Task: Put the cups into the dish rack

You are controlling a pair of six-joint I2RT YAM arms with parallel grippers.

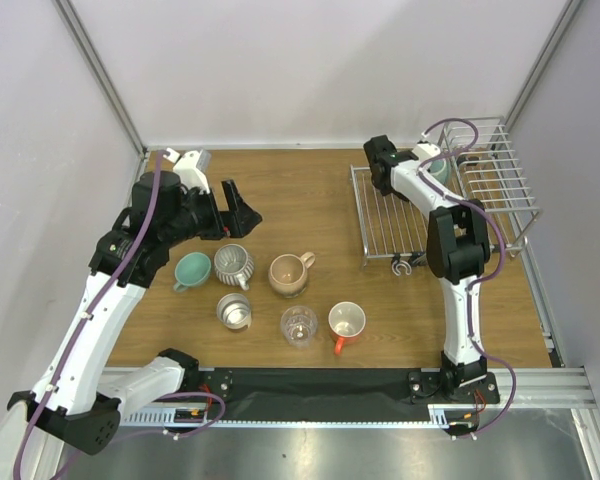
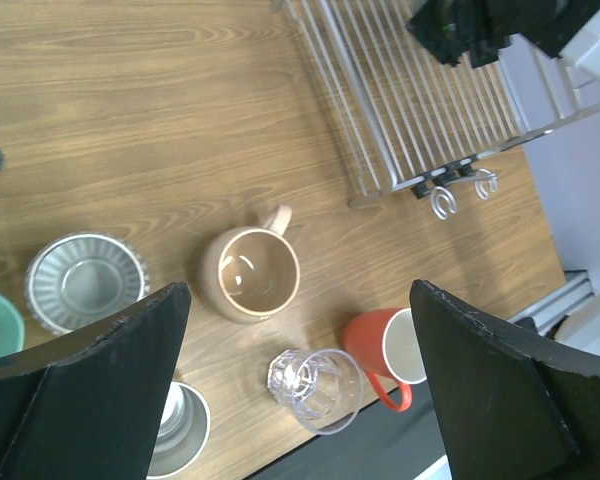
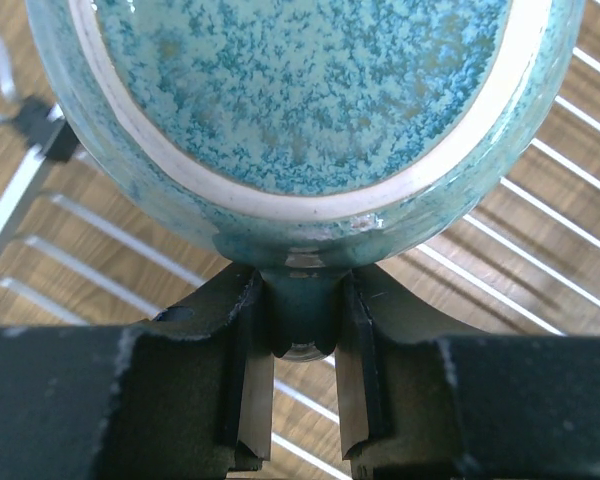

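Note:
My right gripper [image 1: 426,168] is shut on the handle of the grey-blue mug [image 1: 439,166] and holds it over the silver wire dish rack [image 1: 500,190]. In the right wrist view the mug's speckled base [image 3: 300,90] fills the top, with its handle pinched in the gripper [image 3: 300,295]. My left gripper [image 1: 236,210] is open and empty, above the table behind the cups. On the table stand the teal mug [image 1: 192,269], ribbed cup [image 1: 234,265], beige mug [image 1: 288,274], steel cup [image 1: 234,311], clear glass [image 1: 299,325] and orange mug with white inside [image 1: 346,321].
The left wrist view looks down past the open gripper [image 2: 300,290] at the beige mug [image 2: 250,275], glass [image 2: 315,388], orange mug [image 2: 395,350] and the rack's hooked edge [image 2: 450,190]. Walls enclose the table on three sides.

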